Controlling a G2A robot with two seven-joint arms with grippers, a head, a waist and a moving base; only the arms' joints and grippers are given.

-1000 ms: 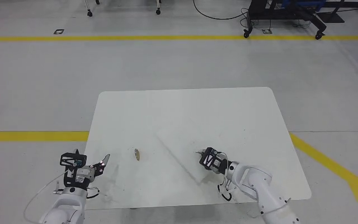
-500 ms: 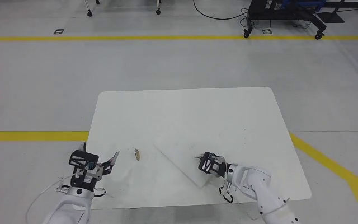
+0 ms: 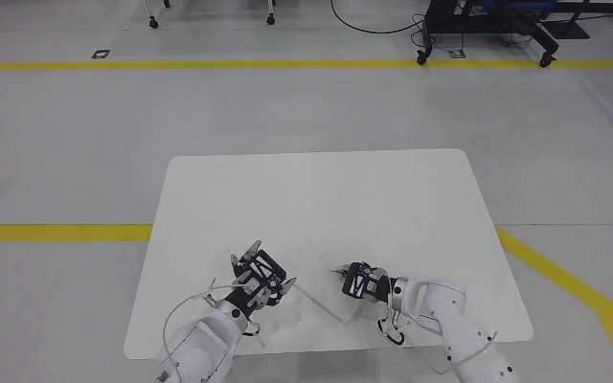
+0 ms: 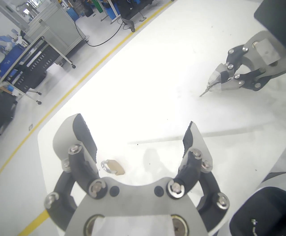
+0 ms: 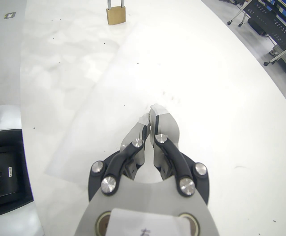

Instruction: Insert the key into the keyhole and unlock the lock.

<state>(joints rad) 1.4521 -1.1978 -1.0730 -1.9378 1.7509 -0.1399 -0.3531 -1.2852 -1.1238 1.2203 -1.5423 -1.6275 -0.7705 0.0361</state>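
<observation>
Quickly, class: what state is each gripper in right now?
Left gripper: open, holding nothing; the lock lies close by.
Right gripper: closed on the key.

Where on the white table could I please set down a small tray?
The far half of the white table, up to its back edge, is bare, as is its right side. The front middle is crowded: the open left gripper by the small brass padlock, the right gripper shut on a thin metal key.
</observation>
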